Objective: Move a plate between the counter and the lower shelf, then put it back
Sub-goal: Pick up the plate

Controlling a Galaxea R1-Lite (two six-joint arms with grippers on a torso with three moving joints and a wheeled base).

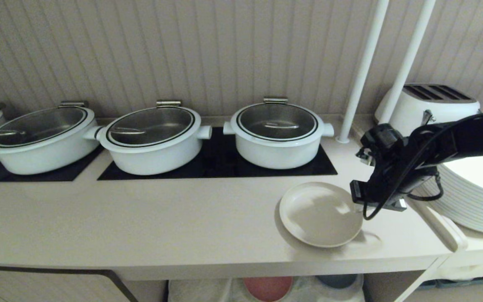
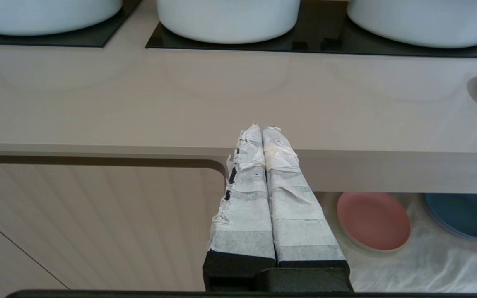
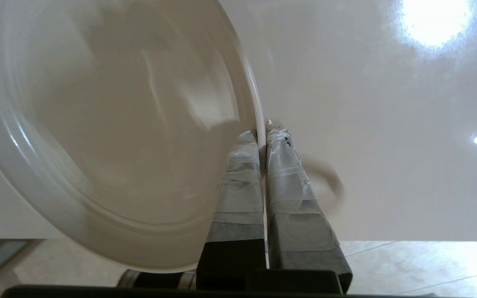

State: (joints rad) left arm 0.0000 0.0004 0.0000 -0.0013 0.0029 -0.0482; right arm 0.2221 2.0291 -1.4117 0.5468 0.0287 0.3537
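Beige panelled wall backs a long beige table [image 1: 141, 226] set with flush black glass panels [image 1: 220, 161], on which three white lidded pots [image 1: 277, 132] stand in a row, with the edge of a fourth at the far left. At the right end of the table, near its front edge, sits the small cream plate [image 1: 319, 214], its right side tipped slightly up with a shadow beneath. The right pincer [image 3: 263, 132], on a black arm reaching in from the right, is clamped on the plate's right rim, one taped finger [image 3: 242, 174] inside the rim and the other outside. Behind the arm stand two white poles [image 1: 363, 71] and a white toaster [image 1: 430, 105]; a stack of larger glossy white plates [image 1: 472, 201] lies on the side ledge to the right. Below the table, the lower shelf [image 2: 425, 269] is draped in wrinkled whitish cloth and holds a pink plate [image 2: 373, 221] and a blue plate [image 2: 462, 215]. The left pincer [image 2: 262, 130] hangs in front of the table's front edge, holding nothing, its taped fingers pressed together.
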